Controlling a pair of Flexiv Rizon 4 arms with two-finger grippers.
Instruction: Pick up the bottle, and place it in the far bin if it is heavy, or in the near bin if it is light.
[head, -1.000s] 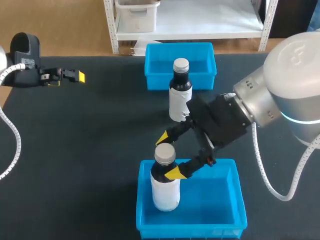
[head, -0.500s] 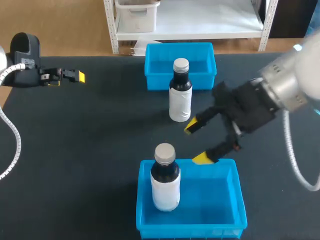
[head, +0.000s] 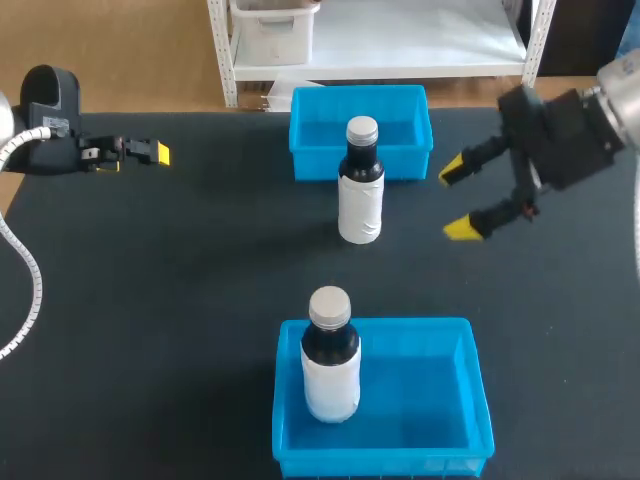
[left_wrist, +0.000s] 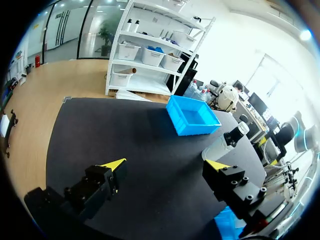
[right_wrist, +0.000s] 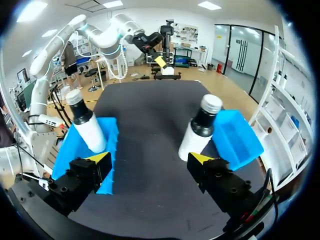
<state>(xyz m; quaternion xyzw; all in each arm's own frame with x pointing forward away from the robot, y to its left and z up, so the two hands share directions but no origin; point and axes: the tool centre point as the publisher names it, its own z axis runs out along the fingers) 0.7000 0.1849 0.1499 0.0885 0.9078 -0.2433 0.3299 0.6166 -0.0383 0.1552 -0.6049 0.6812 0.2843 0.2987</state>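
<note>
Head view: the desk (head: 200, 300) has a black top. The near bottle (head: 330, 365) stands upright inside the near bin (head: 420, 400), a blue tub, close to the bin's left wall. It has a silvery cap, a dark neck and a white label wrapped round its body. Any print on that label is too small to read.

The far bottle (head: 361, 190) looks the same, with its own plain-looking white label. It stands upright on the desk just in front of the far bin (head: 400, 135), which is also blue. Whether it touches the bin's front wall cannot be told.

The right tool (head: 457, 199) hangs above the desk to the right of the far bottle and apart from it. Its two yellow-tipped fingers are spread wide with nothing between them. The left tool (head: 150, 153) sits at the desk's far left, well apart from both bins and both bottles.

In the left wrist view its fingers are parted, with only black desk between them, and the far bin and the far bottle lie well ahead. In the right wrist view the near bottle in its bin stands ahead of one finger. The far bottle stands ahead of the other finger, with the far bin just beyond it. No lettering can be made out on either label here.
</note>
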